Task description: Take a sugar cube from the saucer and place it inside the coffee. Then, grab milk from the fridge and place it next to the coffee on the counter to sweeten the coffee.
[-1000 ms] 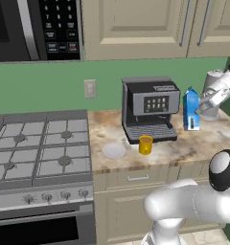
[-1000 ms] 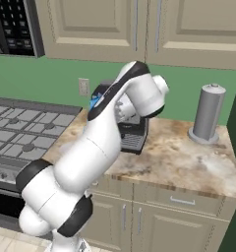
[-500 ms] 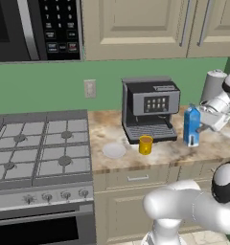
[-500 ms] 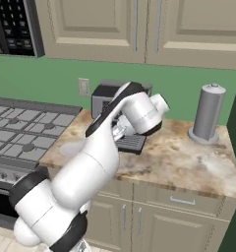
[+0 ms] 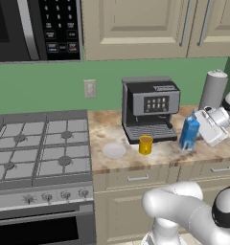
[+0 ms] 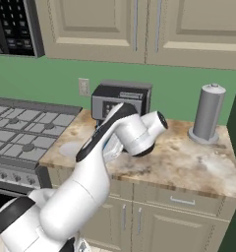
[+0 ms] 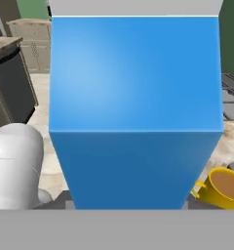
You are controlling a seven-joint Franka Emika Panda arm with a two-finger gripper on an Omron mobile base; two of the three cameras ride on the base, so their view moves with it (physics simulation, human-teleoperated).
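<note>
I hold the blue milk carton [image 5: 189, 132] in my gripper [image 5: 203, 128], jaws part-closed on its sides, I think, though the carton hides the fingertips; it hangs tilted just above the counter [image 5: 169, 152] right of the yellow coffee mug [image 5: 145, 144], not yet ready for release; a second ago it hung higher, farther right.

The small blue gabled milk carton [image 5: 189, 133] looks smooth and matt, like coated card. The beige-brown marbled stone counter [image 5: 210, 150] has a polished, mottled finish. The yellow cylindrical mug of coffee [image 5: 145, 144] looks glazed and smooth; the round white saucer [image 5: 114, 150] matt. The black and grey coffee machine [image 5: 150, 109] looks like plastic with brushed metal. The grey cylindrical canister [image 6: 208, 112] is dull metal.
</note>
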